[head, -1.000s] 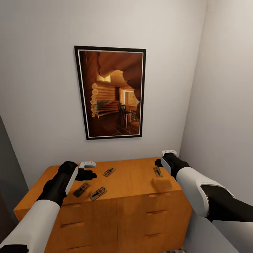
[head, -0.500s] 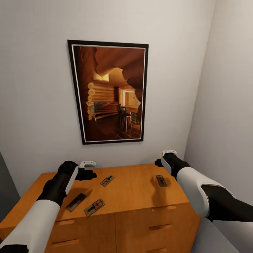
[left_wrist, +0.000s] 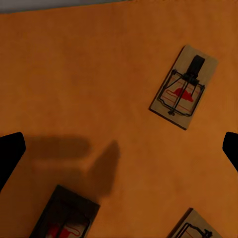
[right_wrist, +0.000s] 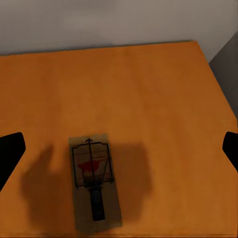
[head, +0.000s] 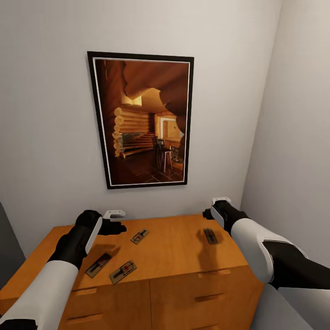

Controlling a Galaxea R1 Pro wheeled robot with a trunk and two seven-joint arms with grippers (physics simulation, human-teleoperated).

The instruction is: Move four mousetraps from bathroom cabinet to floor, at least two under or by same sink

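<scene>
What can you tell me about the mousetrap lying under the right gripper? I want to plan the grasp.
The mousetrap is a small flat rectangular board, pale brown and wood-like, carrying dark wire, a red spot and a dark bar along its middle. It lies flat on the cabinet top toward its right end, apart from the three other traps. The right gripper hangs above it with its fingers spread; nothing but the cabinet top touches it, and the arm's shadow falls over it.
</scene>
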